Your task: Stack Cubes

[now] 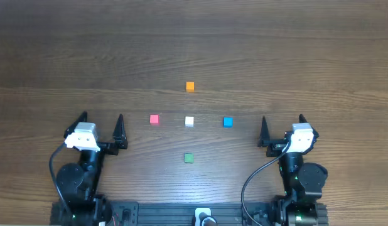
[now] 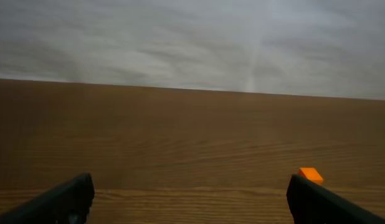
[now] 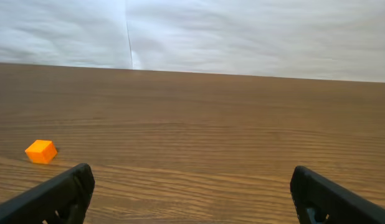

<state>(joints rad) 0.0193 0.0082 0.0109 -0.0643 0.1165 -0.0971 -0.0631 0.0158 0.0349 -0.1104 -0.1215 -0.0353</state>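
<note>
The table [image 1: 307, 50] is a broad top of dark brown wood, its grain running side to side. Five small cubes lie directly on it, all apart from one another. Three sit in a row across the middle: a pink cube [image 1: 154, 118] toward the left, a white cube [image 1: 189, 121] in the centre and a blue cube [image 1: 228, 122] toward the right. An orange cube [image 1: 190, 86] lies farther from the arm bases than the white one, and a green cube [image 1: 188, 159] lies nearer to them, so the five form a cross.

surface: brown wood-grain table [image 1: 194, 37] — wide | backdrop: pale white wall [image 3: 255, 37] — vertical seam
</note>
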